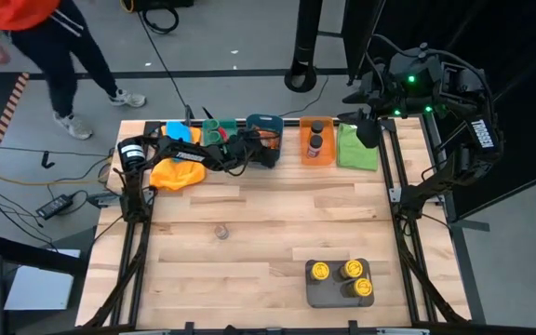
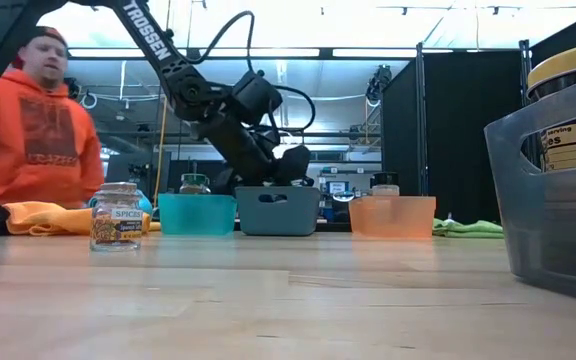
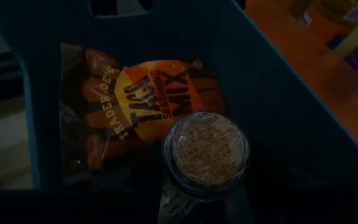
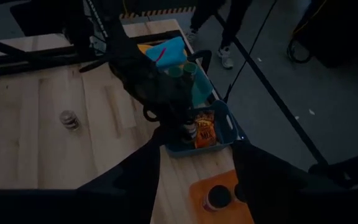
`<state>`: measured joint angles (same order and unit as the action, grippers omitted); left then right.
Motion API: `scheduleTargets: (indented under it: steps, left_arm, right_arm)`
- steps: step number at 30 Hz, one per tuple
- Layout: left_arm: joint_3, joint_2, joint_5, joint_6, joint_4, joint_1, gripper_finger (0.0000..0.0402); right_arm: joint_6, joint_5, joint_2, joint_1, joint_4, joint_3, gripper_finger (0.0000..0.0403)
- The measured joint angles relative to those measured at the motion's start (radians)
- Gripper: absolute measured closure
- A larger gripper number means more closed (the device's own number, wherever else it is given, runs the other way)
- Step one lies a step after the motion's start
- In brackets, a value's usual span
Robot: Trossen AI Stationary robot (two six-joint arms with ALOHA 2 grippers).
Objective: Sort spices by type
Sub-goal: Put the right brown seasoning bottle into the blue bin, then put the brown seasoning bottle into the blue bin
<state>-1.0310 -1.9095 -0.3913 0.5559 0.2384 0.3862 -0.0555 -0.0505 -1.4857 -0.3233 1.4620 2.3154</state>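
Where the left arm reaches: its pincer (image 2: 290, 160) hangs over the dark blue plastic bin (image 1: 270, 122) in the back row, which fits a delivery into that bin.
Jar under it: a small round glass jar of tan granules (image 3: 210, 152) sits straight below the wrist, inside the bin's walls, seen end-on.
Left pincer's hold: cannot tell whether it is clenched on the jar or has let go, and so whether the jar hangs or stands on the bin floor.
Packet: a flat orange and brown foil packet (image 3: 135, 109) lies on the bin floor just beside the jar. The two look like different kinds, so I judge this bin a doubtful match.
Right arm: parked off the back right corner, its pincer (image 4: 201, 152) with the jaws about half open and nothing between them. It looks down on the bins and waits.
Sorted groups: three yellow-lidded jars (image 1: 320, 271) stand close together in the grey rectangular tray (image 1: 319, 293) at the front right. Two dark-lidded jars (image 1: 315, 126) share the orange plastic bin (image 1: 316, 156). Like lids are kept together, so each container seems to stand for one type.
Left to do: one small clear jar (image 1: 221, 231) stands alone, upright, on the bare wooden bench (image 1: 277, 214), well apart from every bin. It probably comes next.
Teal plastic bin (image 1: 214, 126): beside the dark blue one, partly covered by the arm. Its contents are unclear.
Person: someone in an orange hooded top (image 2: 38, 130) stands beyond the bench, away from both arms.
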Motion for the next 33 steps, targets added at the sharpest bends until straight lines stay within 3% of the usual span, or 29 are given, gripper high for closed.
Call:
scheduleTargets:
  steps: [11,23,33]
  left_arm:
    - [0.0,-0.014,0.028,0.023,0.006,0.001,0.0222]
    - [0.001,-0.016,0.075,-0.028,0.05,0.0,0.0114]
    - [-0.011,-0.016,0.083,-0.028,0.05,0.001,0.0098]
  right_arm:
    - [-0.023,0.0,0.0,0.0,-0.001,0.0,0.0194]
    - [-0.026,0.0,0.0,0.0,-0.002,0.0,0.0194]
    - [-0.034,0.0,0.0,0.0,-0.002,0.0,0.0194]
